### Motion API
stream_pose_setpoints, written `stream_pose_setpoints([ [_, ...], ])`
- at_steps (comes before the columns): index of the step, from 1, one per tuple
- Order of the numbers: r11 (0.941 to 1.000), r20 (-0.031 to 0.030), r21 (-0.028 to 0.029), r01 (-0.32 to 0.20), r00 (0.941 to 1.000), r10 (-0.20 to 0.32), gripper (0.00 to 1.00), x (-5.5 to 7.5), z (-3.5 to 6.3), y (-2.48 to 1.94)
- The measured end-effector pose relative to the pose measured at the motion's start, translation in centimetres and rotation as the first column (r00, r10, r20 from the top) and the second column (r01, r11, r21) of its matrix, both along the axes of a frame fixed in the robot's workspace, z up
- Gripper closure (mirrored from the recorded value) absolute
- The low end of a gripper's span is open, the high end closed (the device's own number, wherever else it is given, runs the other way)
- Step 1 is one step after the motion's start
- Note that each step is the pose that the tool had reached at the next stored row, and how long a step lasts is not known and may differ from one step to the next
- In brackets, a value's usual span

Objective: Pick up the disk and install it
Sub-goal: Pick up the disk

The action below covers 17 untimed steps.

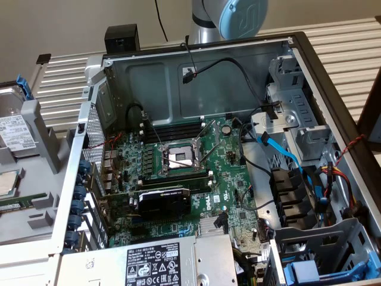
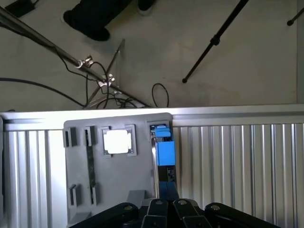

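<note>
— How are the fingers (image 2: 156, 210) now?
— Clenched, one tip against the other, and I see nothing caught between them. In the wrist view they hang above the grey holder (image 2: 118, 183), and just past their tips begins the blue frame of the disk (image 2: 165, 153).
— So the disk is not lifted?
— No. It stands on its edge in a slot at one side of the holder. Whether the tips touch it, I cannot tell.
— What else is in that holder?
— A small square silver chip (image 2: 116, 141) in a pocket near the disk. There is also a narrow dark strip (image 2: 90, 161), maybe a memory stick, in a slot further away.
— And under the holder?
— The desk (image 2: 237, 166), with a ribbed metal top. Beyond its edge is the floor (image 2: 199, 42), with cables (image 2: 111, 92), a black tripod leg (image 2: 216, 40) and the dark shoes (image 2: 92, 21) of a person.
— And in the exterior view?
— There the disk (image 1: 12, 132) shows its white label at the exterior view's left, outside the wall of the open computer case (image 1: 309, 53). Inside the case lie the green motherboard (image 1: 232, 179) with an open processor socket (image 1: 178, 156) and a grey power-supply box (image 1: 196, 262) at the near side. The drive bays (image 1: 297, 137) are at the exterior view's right. The arm (image 1: 229, 18) stands behind the case's far wall.
</note>
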<state>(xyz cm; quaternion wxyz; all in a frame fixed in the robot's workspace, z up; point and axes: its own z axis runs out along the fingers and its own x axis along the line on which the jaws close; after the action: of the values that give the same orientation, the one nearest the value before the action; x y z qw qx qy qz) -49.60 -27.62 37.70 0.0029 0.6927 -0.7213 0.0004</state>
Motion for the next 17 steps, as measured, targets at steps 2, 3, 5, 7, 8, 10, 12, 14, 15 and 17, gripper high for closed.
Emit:
stream_pose_setpoints([
  [2, 1.0000, 0.0001, 0.0000, -0.003, 1.0000, 0.003, 0.89, -0.09, -0.01, 0.00],
  [3, 1.0000, 0.0001, 0.0000, -0.004, 1.0000, 0.004, 0.89, -0.12, -0.01, 0.01],
  [5, 1.0000, 0.0002, 0.0000, -0.008, 1.0000, 0.008, 0.83, -0.15, -0.02, 0.00],
  [7, 0.9999, 0.0002, 0.0000, -0.011, 0.9999, 0.011, 0.76, -0.16, -0.02, 0.00],
  [8, 0.9999, 0.0003, 0.0000, -0.012, 0.9999, 0.012, 0.70, -0.16, -0.02, 0.01],
  [10, 0.9999, 0.0000, 0.0000, -0.016, 0.9999, 0.016, 0.64, -0.17, -0.03, 0.00],
  [12, 0.9998, 0.0001, 0.0000, -0.019, 0.9998, 0.019, 0.58, -0.17, -0.06, 0.00],
  [14, 0.9997, 0.0002, 0.0000, -0.023, 0.9997, 0.023, 0.47, -0.16, -0.11, 0.00],
  [15, 0.9996, 0.0003, 0.0000, -0.027, 0.9996, 0.027, 0.47, -0.16, -0.17, 0.00],
  [17, 0.9993, -0.0001, 0.0000, -0.036, 0.9993, 0.036, 0.40, -0.17, -0.32, 0.01],
])
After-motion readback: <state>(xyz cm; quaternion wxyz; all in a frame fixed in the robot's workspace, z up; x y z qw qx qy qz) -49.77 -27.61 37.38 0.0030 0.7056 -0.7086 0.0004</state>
